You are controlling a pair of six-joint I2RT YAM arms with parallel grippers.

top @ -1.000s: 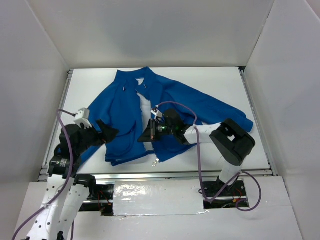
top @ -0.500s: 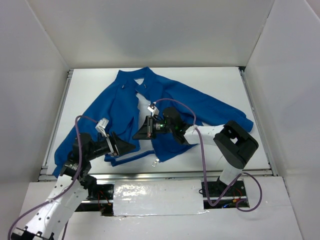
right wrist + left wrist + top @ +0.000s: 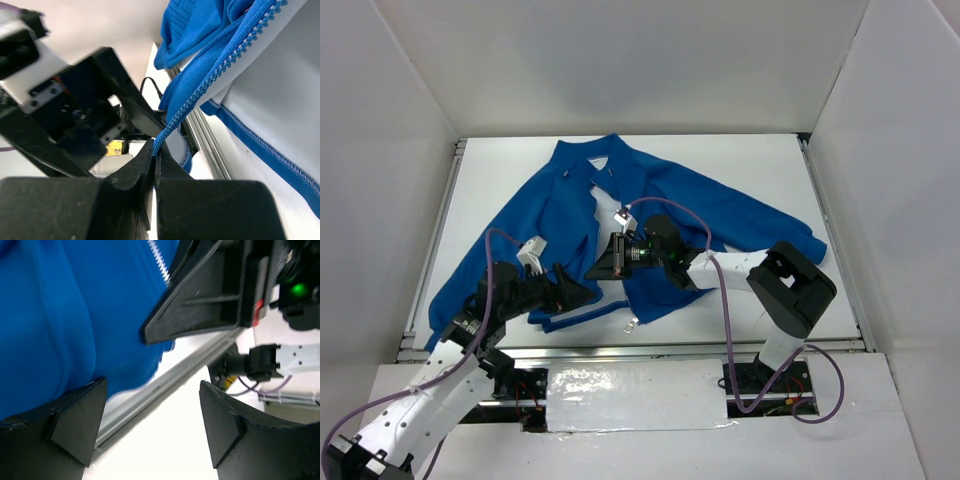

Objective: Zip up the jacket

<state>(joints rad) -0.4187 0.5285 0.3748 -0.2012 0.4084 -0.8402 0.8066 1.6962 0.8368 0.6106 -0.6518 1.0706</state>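
left pincer (image 3: pixel 152 385) agape beside jacket (image 3: pixel 560 205) hem | right pincer (image 3: pixel 154 151) clamped on jacket zipper edge

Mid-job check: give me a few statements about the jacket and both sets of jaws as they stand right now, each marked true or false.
1. The jacket is fully zipped. False: its front lies open, with the white lining showing between the panels.
2. The right jaws are shut on the zipper edge. True.
3. The left jaws are clamped on a sleeve. False: they stand open beside the jacket's near hem.
4. The jacket lies on the table with its collar toward the far wall. True.
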